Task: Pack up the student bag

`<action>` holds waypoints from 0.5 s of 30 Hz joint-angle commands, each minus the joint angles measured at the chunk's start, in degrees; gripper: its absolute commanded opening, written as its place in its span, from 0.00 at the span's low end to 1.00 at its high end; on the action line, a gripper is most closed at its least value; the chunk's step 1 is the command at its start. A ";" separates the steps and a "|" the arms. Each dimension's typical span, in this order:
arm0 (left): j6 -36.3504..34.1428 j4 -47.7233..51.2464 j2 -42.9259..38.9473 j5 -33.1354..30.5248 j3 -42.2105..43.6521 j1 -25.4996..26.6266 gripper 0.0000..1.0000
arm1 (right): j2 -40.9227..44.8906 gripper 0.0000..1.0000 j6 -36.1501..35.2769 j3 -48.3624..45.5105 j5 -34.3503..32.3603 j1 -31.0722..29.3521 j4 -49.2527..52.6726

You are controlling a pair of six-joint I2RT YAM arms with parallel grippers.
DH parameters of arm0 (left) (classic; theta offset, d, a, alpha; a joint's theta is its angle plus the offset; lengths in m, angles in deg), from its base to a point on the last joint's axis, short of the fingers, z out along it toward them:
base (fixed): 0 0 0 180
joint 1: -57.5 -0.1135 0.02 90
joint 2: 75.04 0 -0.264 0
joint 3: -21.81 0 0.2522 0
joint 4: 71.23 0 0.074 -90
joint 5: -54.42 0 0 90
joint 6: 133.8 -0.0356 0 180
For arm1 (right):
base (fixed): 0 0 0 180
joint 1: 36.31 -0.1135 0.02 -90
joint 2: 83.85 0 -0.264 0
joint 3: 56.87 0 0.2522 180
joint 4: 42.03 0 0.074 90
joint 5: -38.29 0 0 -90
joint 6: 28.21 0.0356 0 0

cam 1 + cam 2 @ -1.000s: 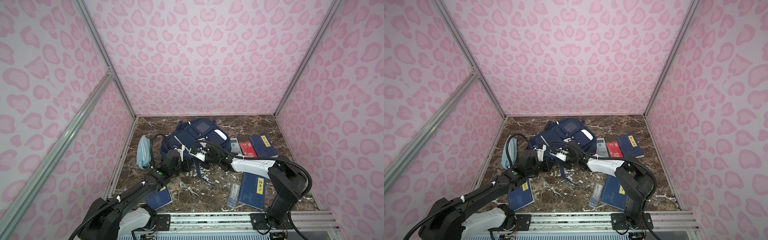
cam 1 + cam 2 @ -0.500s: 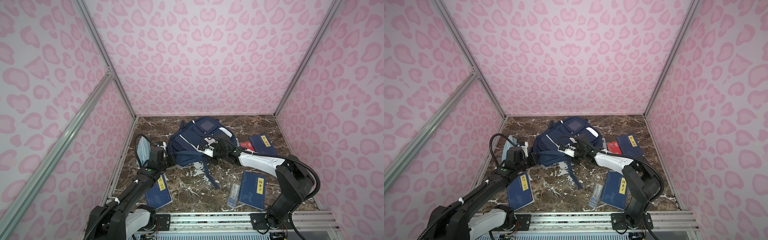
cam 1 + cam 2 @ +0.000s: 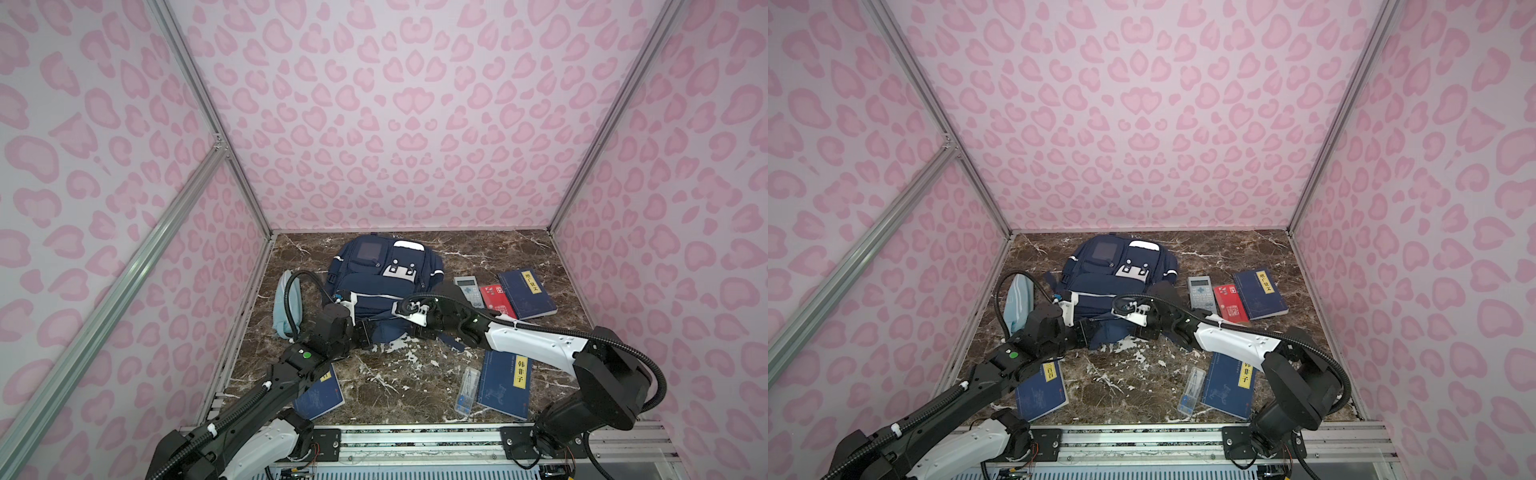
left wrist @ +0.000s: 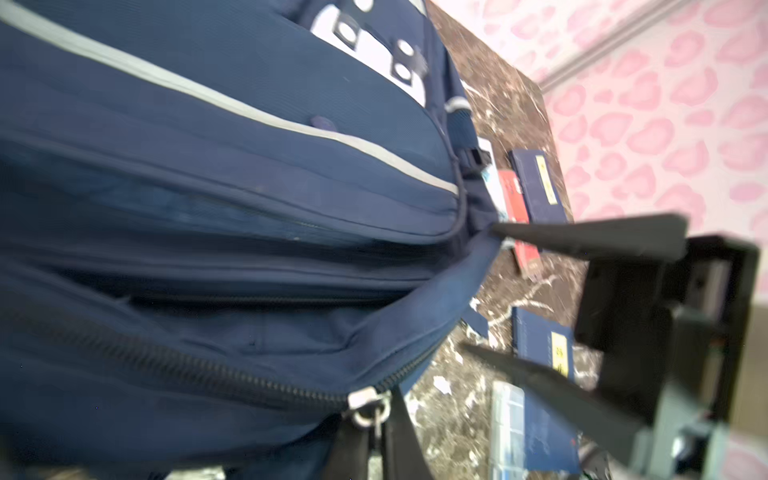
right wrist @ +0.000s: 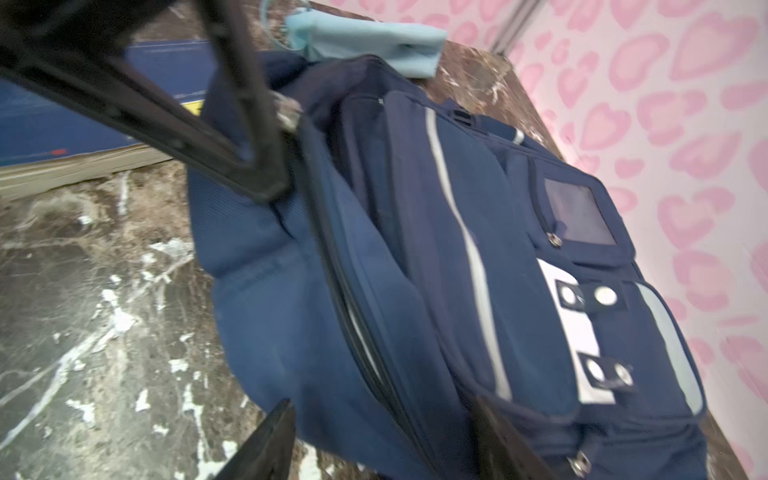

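The student bag (image 3: 384,286) (image 3: 1119,276), a navy backpack with white stripes and a dotted white patch, lies on the marble floor near the back wall. At the bag's near left corner my left gripper (image 3: 366,332) (image 4: 376,419) is shut on the metal zipper pull (image 4: 368,409) of the main zip. My right gripper (image 3: 411,330) (image 5: 382,409) stands open at the near right corner. Its fingers straddle the bag's edge without pinching it. The left wrist view shows both right fingers (image 4: 582,239) spread apart beside the bag.
A light-blue pouch (image 3: 286,303) lies left of the bag. A calculator (image 3: 467,291), a red booklet (image 3: 496,301) and a blue book (image 3: 528,293) lie to its right. Two more blue books (image 3: 505,382) (image 3: 320,395) and a clear case (image 3: 467,390) lie near the front rail.
My right gripper has opened and let go of the bag's edge. The bag has turned to lie straighter. My left gripper has stayed shut, shifting back rightward along the bag's near edge.
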 commanded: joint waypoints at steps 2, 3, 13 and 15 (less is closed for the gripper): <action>2.34 -6.46 2.22 3.46 -2.02 2.64 0.03 | -4.09 0.54 -0.78 3.21 2.54 -0.76 -5.45; 2.14 -6.16 2.30 3.00 -2.40 3.34 0.04 | -5.48 0.50 -0.53 4.29 2.40 -0.64 -4.98; -2.98 1.85 2.51 -3.61 -2.93 -2.33 0.04 | -4.71 0.00 -4.24 3.01 3.88 1.39 1.22; -3.87 2.40 2.95 -4.58 -2.23 -7.58 0.04 | -3.41 0.00 -4.56 2.77 5.29 2.99 2.57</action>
